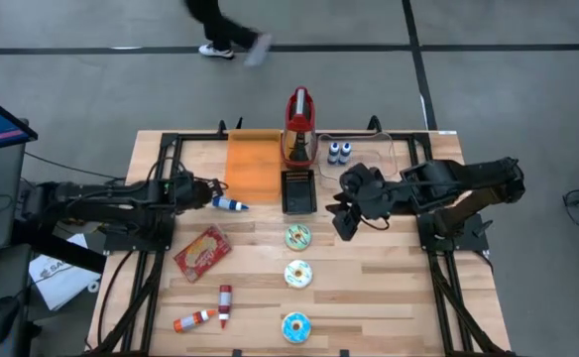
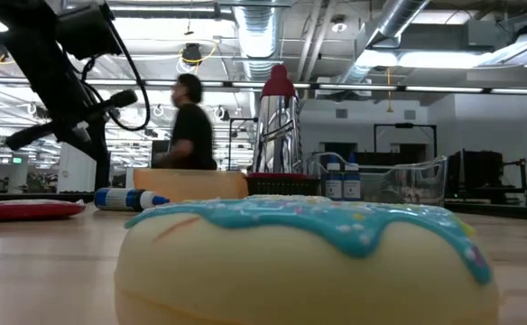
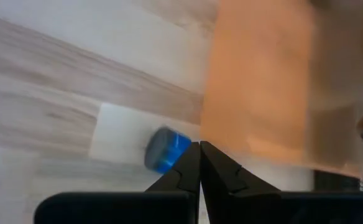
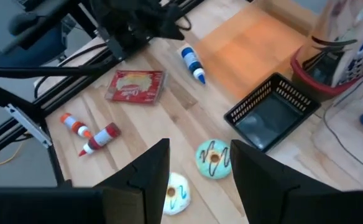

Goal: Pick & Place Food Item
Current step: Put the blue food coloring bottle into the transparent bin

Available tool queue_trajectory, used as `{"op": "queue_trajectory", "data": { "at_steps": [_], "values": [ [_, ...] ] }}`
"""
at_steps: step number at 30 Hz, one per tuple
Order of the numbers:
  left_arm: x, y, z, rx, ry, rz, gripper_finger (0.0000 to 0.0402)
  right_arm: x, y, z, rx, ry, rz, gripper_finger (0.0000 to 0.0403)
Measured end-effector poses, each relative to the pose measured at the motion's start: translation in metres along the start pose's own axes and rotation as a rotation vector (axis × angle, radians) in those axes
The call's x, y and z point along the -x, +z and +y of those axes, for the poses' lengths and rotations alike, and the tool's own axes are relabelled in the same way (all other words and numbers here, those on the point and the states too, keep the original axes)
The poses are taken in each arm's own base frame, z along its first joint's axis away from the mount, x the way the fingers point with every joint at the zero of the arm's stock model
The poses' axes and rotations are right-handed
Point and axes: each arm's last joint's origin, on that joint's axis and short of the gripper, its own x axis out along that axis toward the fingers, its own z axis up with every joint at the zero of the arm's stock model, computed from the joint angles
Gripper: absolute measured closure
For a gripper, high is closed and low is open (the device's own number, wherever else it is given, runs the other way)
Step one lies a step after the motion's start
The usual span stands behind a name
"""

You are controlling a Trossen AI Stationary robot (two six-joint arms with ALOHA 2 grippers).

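Note:
The food item, a flat red snack packet [image 1: 202, 250], lies face up on the wooden table, left of centre; the right wrist view shows it too [image 4: 136, 85]. My left gripper [image 1: 214, 188] is shut and hovers above the table beyond the packet, near the orange sheet [image 1: 253, 164]. A blue-capped white tube [image 3: 163, 148] lies on the table just beside its closed fingertips [image 3: 199, 152]. My right gripper [image 1: 341, 220] hangs open above the table, right of the black basket [image 1: 298, 190], with nothing between its fingers [image 4: 197, 165].
Three iced doughnuts [image 1: 297, 236] [image 1: 297, 273] [image 1: 296, 326] lie in a row down the table's middle. Two red-and-white tubes [image 1: 224, 305] [image 1: 195, 319] lie near the front left. A red-topped stand [image 1: 299, 124] and small blue bottles [image 1: 339, 152] stand at the back. A person walks beyond the table.

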Motion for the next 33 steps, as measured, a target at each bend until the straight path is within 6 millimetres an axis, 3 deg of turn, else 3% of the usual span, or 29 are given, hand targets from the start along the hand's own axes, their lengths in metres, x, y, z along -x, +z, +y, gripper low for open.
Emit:
{"op": "queue_trajectory", "data": {
  "at_steps": [11,22,33],
  "values": [
    [-0.022,0.008,0.011,0.02,0.039,0.021,0.0401,0.006,-0.008,0.009,-0.003,0.037,0.002,0.0242],
    [-0.048,-0.006,0.007,-0.047,0.034,0.152,0.0401,0.01,-0.005,0.009,-0.022,0.065,-0.022,0.0242],
    [-0.024,-0.051,-0.005,-0.173,-0.161,0.324,0.0401,0.017,-0.012,0.016,-0.076,0.07,-0.06,0.0242]
  ]
}}
